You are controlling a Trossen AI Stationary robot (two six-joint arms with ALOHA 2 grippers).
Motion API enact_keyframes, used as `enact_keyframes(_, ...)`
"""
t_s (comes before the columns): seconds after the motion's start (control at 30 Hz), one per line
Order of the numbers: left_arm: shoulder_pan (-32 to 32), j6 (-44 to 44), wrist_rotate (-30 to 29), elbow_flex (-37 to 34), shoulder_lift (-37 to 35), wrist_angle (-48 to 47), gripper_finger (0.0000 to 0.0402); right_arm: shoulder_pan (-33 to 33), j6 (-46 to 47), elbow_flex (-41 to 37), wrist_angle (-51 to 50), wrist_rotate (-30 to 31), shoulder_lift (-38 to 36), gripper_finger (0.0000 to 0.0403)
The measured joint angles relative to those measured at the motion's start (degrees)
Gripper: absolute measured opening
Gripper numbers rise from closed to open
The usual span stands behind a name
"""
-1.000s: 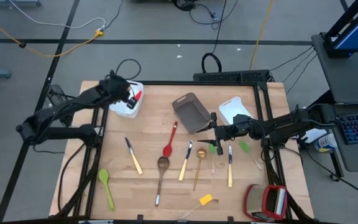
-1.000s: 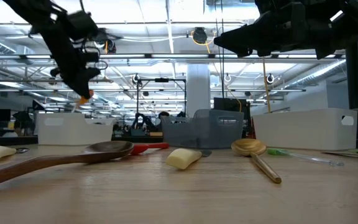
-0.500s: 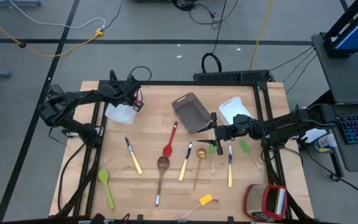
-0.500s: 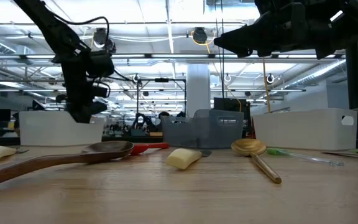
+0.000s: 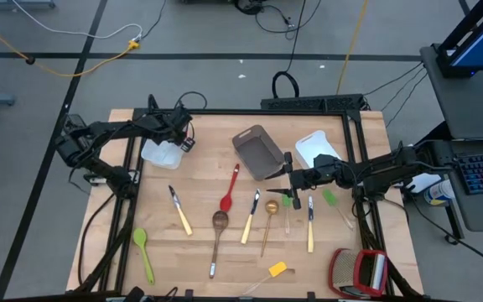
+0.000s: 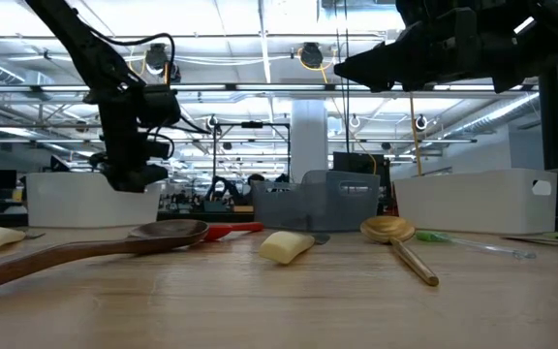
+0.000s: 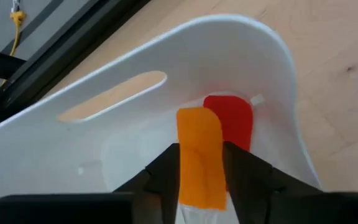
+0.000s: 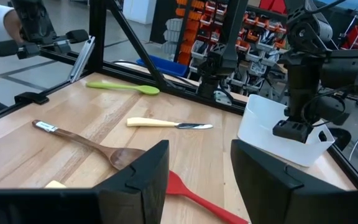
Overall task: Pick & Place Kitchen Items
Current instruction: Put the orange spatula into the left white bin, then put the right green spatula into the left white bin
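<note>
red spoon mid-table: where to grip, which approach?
Judging by how it lies, grip the red spoon mid-handle, coming straight down with fingers across the thin handle. It lies flat, bowl toward the front edge, handle tip near the grey bin. The right gripper hovers closest.

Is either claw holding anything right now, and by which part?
Right claw: open, empty. Left claw: orange spatula sits between its fingers over the white bin; grip cannot be told.

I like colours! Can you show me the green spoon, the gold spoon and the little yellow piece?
green spoon [image 5: 140,240]: high view, on its bowl.
gold spoon [image 5: 272,207]: high view, on its round bowl.
little yellow piece [image 5: 277,269]: high view, on its middle.
</note>
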Motion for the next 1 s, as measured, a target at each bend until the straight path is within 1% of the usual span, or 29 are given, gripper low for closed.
enact_keyframes(0.13, 0.00, -0.12, 0.02, -0.01, 0.00, 0.41, 0.0149, 0.00, 0.00, 0.00, 0.00, -0.02, 0.00, 0.0164)
enact_keyframes(0.27, 0.00, -0.18, -0.02, -0.02, 0.00, 0.41, 0.0157, 0.00, 0.00, 0.00, 0.02, -0.02, 0.00, 0.0164)
enact_keyframes(0.47, -0.11, -0.17, 0.17, -0.02, -0.03, 0.07, 0.0142, 0.00, -0.05, 0.00, 0.04, -0.02, 0.00, 0.0164)
enact_keyframes(0.6, -0.11, -0.25, 2.74, -0.02, -1.02, -0.09, 0.0122, 0.00, -0.06, 0.00, 1.23, -0.02, 0.00, 0.0164)
enact_keyframes(0.73, -0.46, -0.37, 3.91, -0.02, -4.22, -0.62, 0.0107, 0.02, 0.52, 0.00, 3.37, -0.24, 0.00, 0.0164)
enact_keyframes(0.87, -0.48, -1.12, 4.17, -0.02, -9.20, -1.26, 0.0100, 0.11, 0.84, 0.00, 3.52, -0.28, 0.00, 0.0165)
enact_keyframes(1.0, -0.49, -3.40, 6.21, -0.02, -14.54, -1.18, 0.0099, 0.11, 5.03, 0.00, 3.52, -0.18, 0.00, 0.0177)
